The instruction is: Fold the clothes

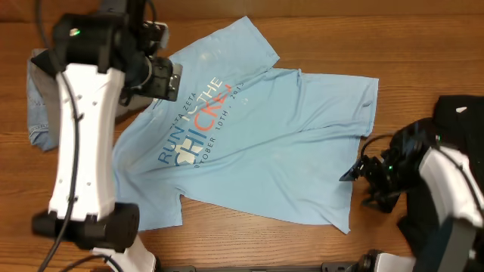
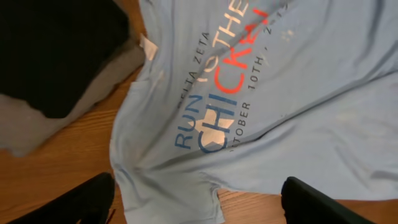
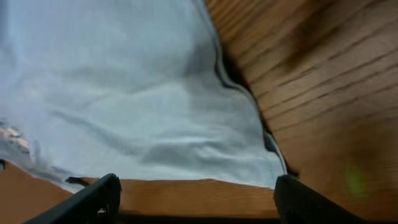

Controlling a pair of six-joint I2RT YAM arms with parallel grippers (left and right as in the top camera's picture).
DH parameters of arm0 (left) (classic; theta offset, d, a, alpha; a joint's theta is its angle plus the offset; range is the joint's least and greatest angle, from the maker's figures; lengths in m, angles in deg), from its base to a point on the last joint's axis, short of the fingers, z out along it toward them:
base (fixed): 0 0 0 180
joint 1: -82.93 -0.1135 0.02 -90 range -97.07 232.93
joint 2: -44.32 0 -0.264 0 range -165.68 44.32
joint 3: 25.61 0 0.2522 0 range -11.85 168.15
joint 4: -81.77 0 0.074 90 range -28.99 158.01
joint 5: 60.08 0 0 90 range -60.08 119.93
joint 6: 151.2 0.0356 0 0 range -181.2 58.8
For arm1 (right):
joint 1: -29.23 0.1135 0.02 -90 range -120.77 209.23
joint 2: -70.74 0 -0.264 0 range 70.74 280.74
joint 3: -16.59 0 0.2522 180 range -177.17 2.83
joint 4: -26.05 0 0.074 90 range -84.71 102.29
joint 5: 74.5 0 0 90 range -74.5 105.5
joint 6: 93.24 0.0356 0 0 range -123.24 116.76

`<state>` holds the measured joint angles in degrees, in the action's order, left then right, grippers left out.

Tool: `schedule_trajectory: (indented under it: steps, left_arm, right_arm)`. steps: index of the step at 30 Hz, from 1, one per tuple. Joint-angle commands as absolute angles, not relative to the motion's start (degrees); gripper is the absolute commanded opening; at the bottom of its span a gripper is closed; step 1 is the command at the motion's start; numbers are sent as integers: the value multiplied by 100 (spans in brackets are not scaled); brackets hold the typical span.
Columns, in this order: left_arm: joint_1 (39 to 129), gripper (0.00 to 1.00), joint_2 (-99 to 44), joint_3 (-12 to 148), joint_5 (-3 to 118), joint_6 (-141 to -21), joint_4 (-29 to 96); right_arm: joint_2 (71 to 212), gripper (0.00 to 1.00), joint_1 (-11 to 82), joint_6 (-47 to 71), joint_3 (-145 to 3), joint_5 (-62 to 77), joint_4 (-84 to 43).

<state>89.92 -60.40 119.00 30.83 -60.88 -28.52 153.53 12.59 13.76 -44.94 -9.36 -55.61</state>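
Shirt [image 1: 280,136] lay print-up, spread but wrinkled, on the surface [image 1: 423,45]; left tool [image 2: 199,202] hung wide apart above its collar end, right tool [image 3: 193,199] likewise wide at the hem corner, each seemingly placed to pinch an edge for folding.

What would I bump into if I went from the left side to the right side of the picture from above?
Gray-blue cloth → light blue T-shirt → right gripper, at the shirt's right edge → black cloth.
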Motion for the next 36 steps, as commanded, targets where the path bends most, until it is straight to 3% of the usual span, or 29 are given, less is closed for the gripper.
schedule_trajectory:
  steps: [1, 3, 10, 12, 14, 15, 17, 23, 24, 27, 30, 36]
  left_arm:
    - [8957, 90, -5564, 12075, 2952, -6272, -2878]
    - [8957, 91, -5393, 12075, 2952, -6270, -2878]
    - [8957, 94, -5376, 12075, 2954, -6248, -2867]
    - [8959, 94, -5376, 12075, 2954, -6248, -2861]
    - [8959, 94, -5376, 12075, 2952, -6248, -2861]
    - [8959, 94, -5376, 12075, 2952, -6248, -2858]
    - [8959, 94, -5376, 12075, 2954, -6248, -2861]
    - [8959, 94, -5376, 12075, 2954, -6248, -2839]
    - [8959, 94, -5376, 12075, 2956, -6248, -2841]
    - [8959, 94, -5376, 12075, 2954, -6248, -2843]
    - [8959, 94, -5376, 12075, 2952, -6246, -2843]
    - [8959, 95, -5376, 12075, 2945, -6246, -2837]
  right_arm:
    - [14756, 77, 1381, 2064, -4000, -1019, -5209]
    - [14701, 62, 1416, 2573, -3226, -999, -3987]
    - [14736, 66, 1418, 2748, -2737, -359, -3058]
    - [14736, 57, 1418, 2748, -2737, -361, -3058]
    - [14736, 38, 1418, 2744, -2734, -429, -3106]
    - [14736, 36, 1418, 2744, -2732, -549, -3183]
    - [14736, 47, 1427, 2746, -2704, -674, -3213]
    - [14738, 51, 1685, 3008, -2507, -748, -2925]
    - [14738, 47, 1731, 3059, -2455, -746, -2828]
    - [14736, 19, 1775, 3153, -2437, -702, -2800]
    - [14734, 4, 1600, 3148, -2780, -302, -3301]
    - [14734, 4, 1045, 3129, -4065, 1434, -4905]
